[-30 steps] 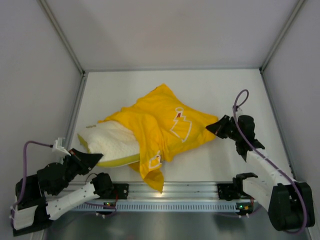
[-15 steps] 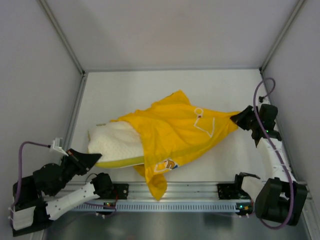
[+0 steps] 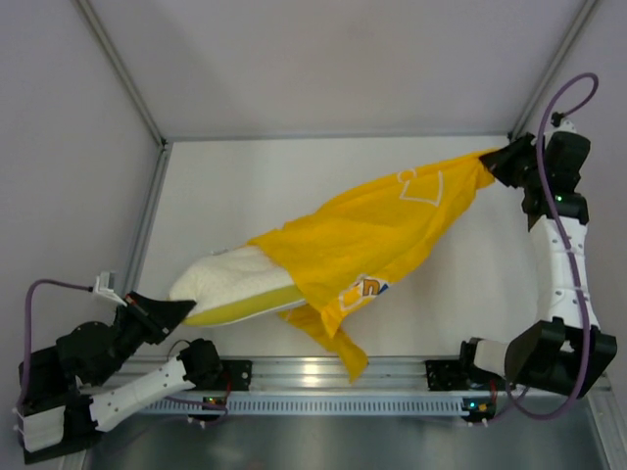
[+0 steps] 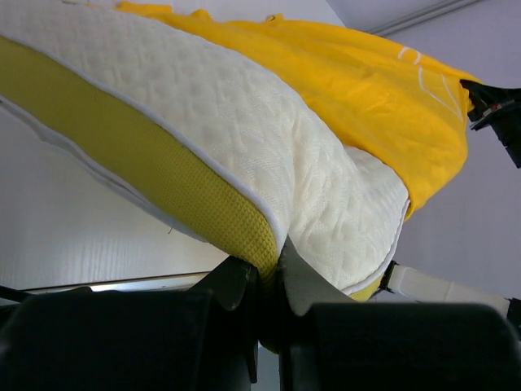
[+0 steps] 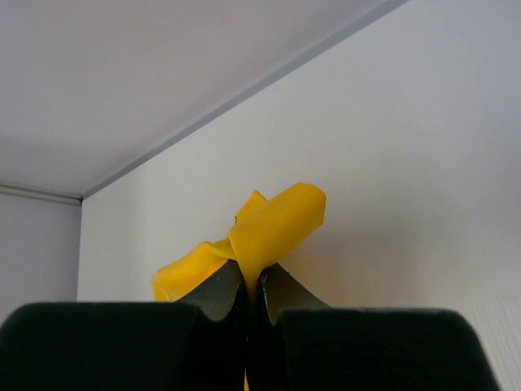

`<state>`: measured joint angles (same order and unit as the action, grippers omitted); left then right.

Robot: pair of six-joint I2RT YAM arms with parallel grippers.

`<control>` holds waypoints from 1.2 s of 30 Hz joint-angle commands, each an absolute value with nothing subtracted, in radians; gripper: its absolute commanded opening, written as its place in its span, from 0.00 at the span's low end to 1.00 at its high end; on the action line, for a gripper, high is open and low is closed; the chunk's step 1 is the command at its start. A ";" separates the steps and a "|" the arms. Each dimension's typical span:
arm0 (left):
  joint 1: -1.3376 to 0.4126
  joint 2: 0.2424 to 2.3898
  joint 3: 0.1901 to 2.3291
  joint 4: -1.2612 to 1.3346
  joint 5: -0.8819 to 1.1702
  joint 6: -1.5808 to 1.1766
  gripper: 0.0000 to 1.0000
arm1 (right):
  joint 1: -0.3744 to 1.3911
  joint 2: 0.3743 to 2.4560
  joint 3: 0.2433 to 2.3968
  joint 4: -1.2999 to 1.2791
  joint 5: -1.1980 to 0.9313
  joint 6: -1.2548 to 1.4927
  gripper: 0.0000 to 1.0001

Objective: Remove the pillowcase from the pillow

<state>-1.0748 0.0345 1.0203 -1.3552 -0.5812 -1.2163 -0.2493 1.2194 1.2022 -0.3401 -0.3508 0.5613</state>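
- The left hand (image 3: 168, 311) was pinched narrow on the near-left end of the pillow (image 3: 230, 279), its fingers closed over the corner where the yellow mesh side band meets the cream top.
- The right hand (image 3: 498, 163) was clamped fully shut on a bunched corner of the pillowcase (image 3: 377, 235), held high at the far right, close to the right wall (image 3: 598, 117).
- The pillow lay at the near-left part of the desk (image 3: 294, 176). Its left end was bare and the rest was hidden inside the yellow cloth. How far the cushion reached under the cover could not be told.
- The pillowcase ran as one drawn-out band from the middle of the pillow up to the right hand. A loose flap hung toward the near rail (image 3: 333, 397).
- The relation that mattered was that pillow and cover shared one long axis, a diagonal from near-left to far-right, with one hand at each end. The left hand was the nearer one to the pillow and the right hand the only one on the cloth.
- By my judgement, the stripping was under way but not finished. More travel of the right hand along that diagonal, away from the left, looked needed, and it had little room before the wall.
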 commanded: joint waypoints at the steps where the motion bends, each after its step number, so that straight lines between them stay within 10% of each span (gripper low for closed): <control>1: -1.069 0.023 1.083 -1.496 -0.618 -1.232 0.00 | -0.276 1.310 1.391 -0.267 -0.281 0.595 0.00; 36: -1.069 0.018 1.098 -1.509 -0.658 -1.128 0.00 | -0.282 1.910 2.356 -0.098 -0.069 0.408 0.00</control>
<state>-1.0748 0.0345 1.0622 -1.3350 -0.5995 -1.2007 -0.2443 1.8755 2.2498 -0.3065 -0.2554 0.4747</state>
